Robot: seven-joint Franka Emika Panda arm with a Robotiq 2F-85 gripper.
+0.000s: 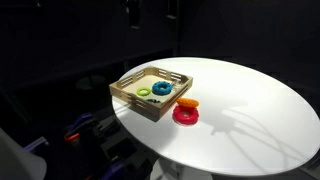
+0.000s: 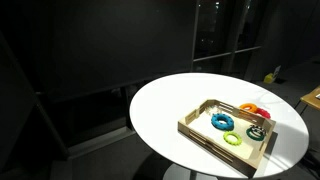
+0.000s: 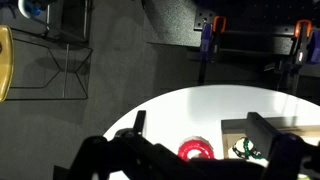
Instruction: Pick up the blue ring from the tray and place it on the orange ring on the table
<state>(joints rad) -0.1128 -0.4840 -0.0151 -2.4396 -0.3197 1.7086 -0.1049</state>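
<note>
Lying inside the tray, the blue ring is sitting flat on the wooden floor, just right of a green ring and apart from it. In the other exterior view, the blue ring is resting toward the far left of the tray, with the green ring nearer. The orange ring is tilted up on the table just outside the tray's right wall. A red ring is sitting just near of it, though I cannot tell whether the two are touching.

The gripper is showing in the wrist view, where it is hanging above the white top with its two dark fingers standing wide apart and gripping nothing. The red ring is appearing between them, and a corner of the tray is peeking in at the right.
</note>
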